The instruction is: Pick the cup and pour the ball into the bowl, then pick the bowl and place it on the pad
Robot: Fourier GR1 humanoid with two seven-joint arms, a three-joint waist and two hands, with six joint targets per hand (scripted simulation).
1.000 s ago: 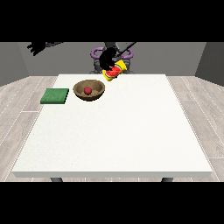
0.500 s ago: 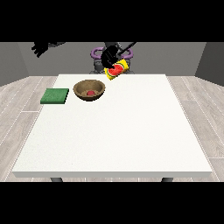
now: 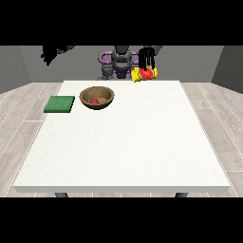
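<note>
A brown wooden bowl (image 3: 97, 97) stands on the white table (image 3: 123, 142) at the back left, with the red ball (image 3: 94, 100) inside it. A flat green pad (image 3: 60, 104) lies just left of the bowl. The yellow and red cup (image 3: 145, 74) is held tilted in the air at the table's back edge, right of the robot's body. Directly above it is the hand at the view's right (image 3: 147, 58), its fingers pointing straight down to the cup's top. The hand at the view's left (image 3: 50, 53) is raised high beyond the table's back left corner, holding nothing.
The robot's grey and purple torso (image 3: 120, 61) stands behind the table's back edge. Grey wood floor surrounds the table.
The hand at the view's right has swung away from the bowl to the right with the cup, which is still held up. The ball stays in the bowl.
</note>
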